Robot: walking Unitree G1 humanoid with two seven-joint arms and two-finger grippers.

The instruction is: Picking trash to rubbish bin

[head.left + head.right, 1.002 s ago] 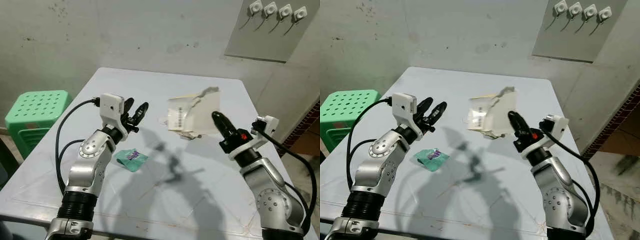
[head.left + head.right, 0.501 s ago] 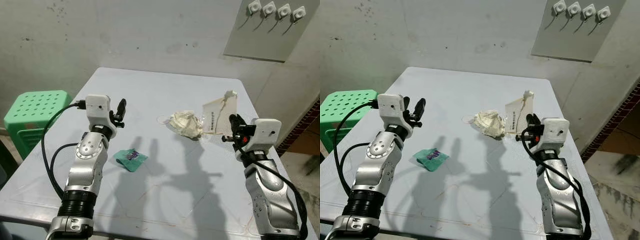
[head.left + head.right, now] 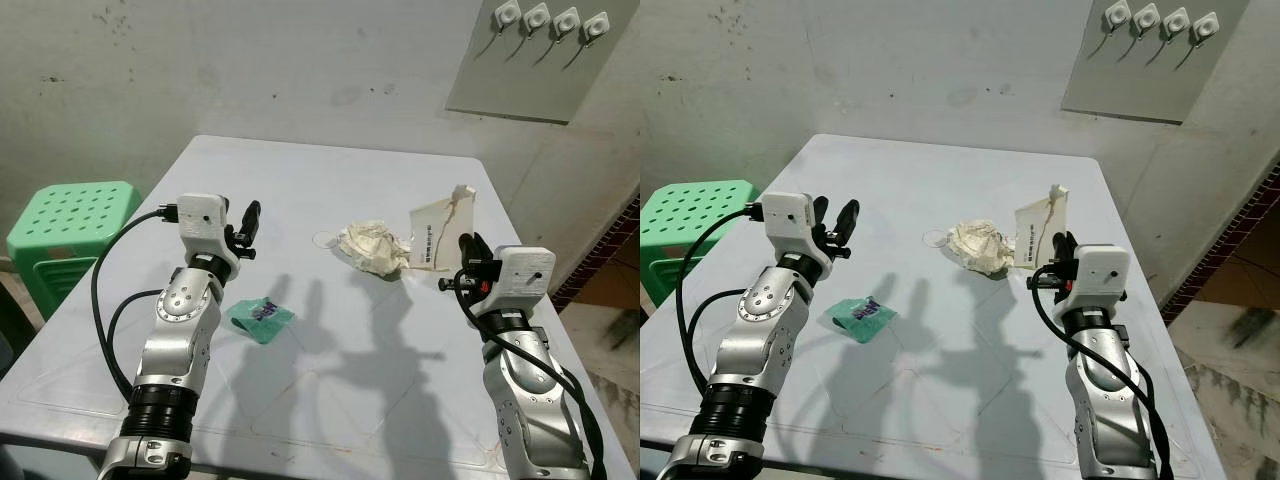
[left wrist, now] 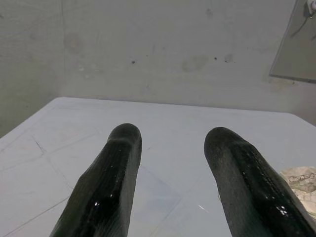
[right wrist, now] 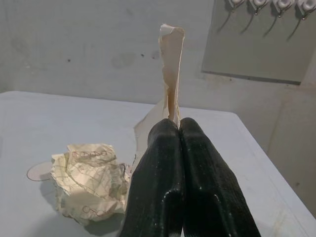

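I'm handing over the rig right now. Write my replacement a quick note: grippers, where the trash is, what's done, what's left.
Right gripper: shut on the torn paper sheet, held upright above the table.
Left gripper: open, raised over the table's left side, holding nothing.
Crumpled paper ball: on the table, just left of the held sheet.
Green wrapper: flat on the table by the left arm.
Green stool: beside the table, left.
Done: sheet picked up.
Left: bin the sheet, then the ball and the wrapper. I can't point you to a rubbish bin.

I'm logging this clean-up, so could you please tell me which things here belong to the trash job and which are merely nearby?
Job:
torn paper, pinched by the right gripper
crumpled paper ball
green wrapper
left gripper, open

Nearby:
table
green stool
wall hooks
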